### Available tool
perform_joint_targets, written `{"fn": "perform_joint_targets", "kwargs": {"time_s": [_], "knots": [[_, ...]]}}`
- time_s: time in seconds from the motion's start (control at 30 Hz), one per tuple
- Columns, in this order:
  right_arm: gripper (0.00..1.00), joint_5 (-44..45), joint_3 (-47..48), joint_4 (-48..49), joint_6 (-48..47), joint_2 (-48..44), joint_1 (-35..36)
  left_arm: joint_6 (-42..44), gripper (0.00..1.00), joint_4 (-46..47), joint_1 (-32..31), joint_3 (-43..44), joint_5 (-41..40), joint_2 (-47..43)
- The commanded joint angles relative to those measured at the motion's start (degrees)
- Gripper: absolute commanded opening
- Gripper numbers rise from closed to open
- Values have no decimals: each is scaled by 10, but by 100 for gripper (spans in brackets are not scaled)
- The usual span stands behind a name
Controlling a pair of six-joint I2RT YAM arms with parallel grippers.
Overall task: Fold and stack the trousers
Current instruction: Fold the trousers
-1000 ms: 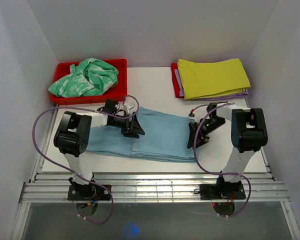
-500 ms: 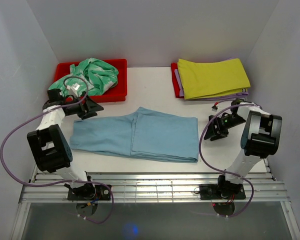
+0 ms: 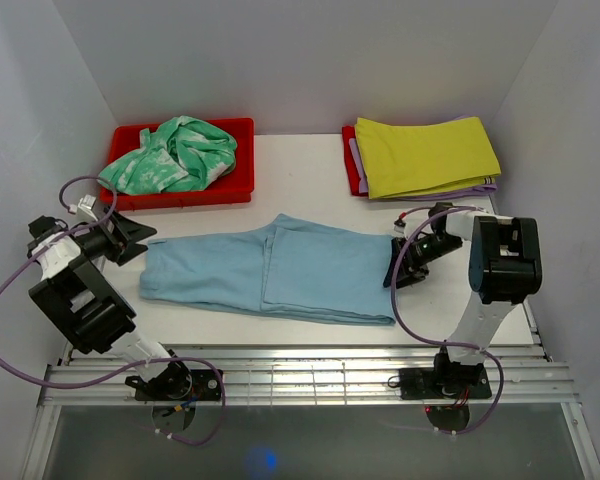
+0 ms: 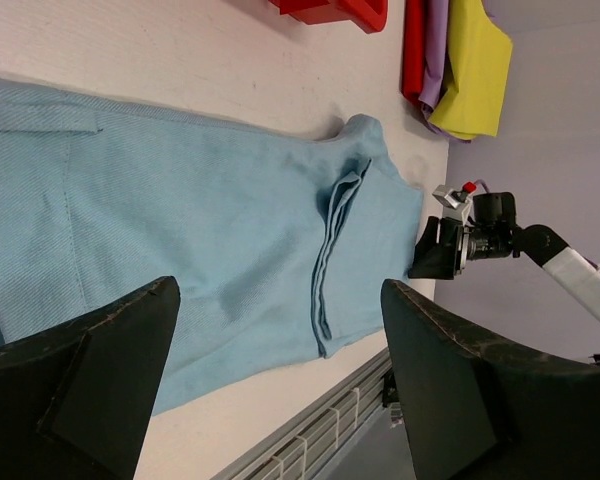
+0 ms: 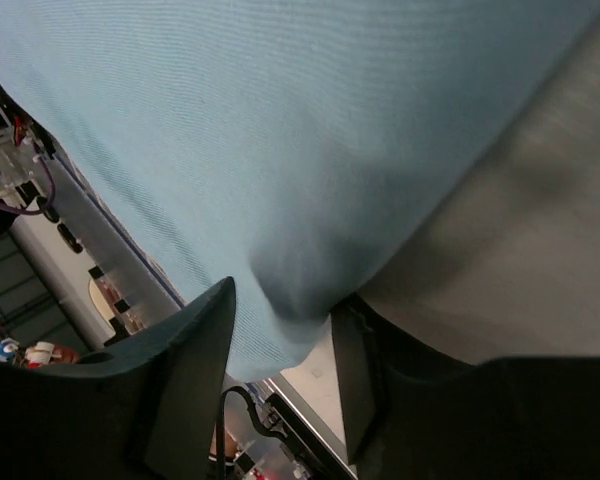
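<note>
The light sky-blue trousers lie folded flat across the middle of the table. They also show in the left wrist view and the right wrist view. My left gripper is raised, just off the trousers' left end, with its jaws wide apart and empty. My right gripper is at the trousers' right edge. In its wrist view the jaws stand partly apart with a bulge of the cloth edge between them.
A red bin at the back left holds a mint-green-and-white garment. A yellow-green cloth tops a folded stack at the back right. Metal rails run along the table's front edge. White walls close in both sides.
My left gripper has moved up and left to just off the trousers' left end. My right gripper has moved left from bare table onto the trousers' right edge.
</note>
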Motion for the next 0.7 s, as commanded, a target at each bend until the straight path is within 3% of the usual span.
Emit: {"fn": "perform_joint_targets", "kwargs": {"time_s": [0.0, 0.03, 0.17, 0.47, 0.67], "knots": [[46, 75, -19, 75, 13, 46, 19, 39, 93, -24, 16, 17, 38, -16], [42, 79, -16, 73, 13, 47, 19, 44, 93, -28, 18, 19, 37, -15], [8, 92, -9, 50, -17, 11, -20, 72, 93, -33, 18, 25, 7, -23], [8, 97, 123, -146, -181, -47, -201, 147, 92, -39, 0, -6, -94, -37], [8, 46, 195, -247, -242, -75, -236, 172, 88, -33, -97, -39, -191, -56]]}}
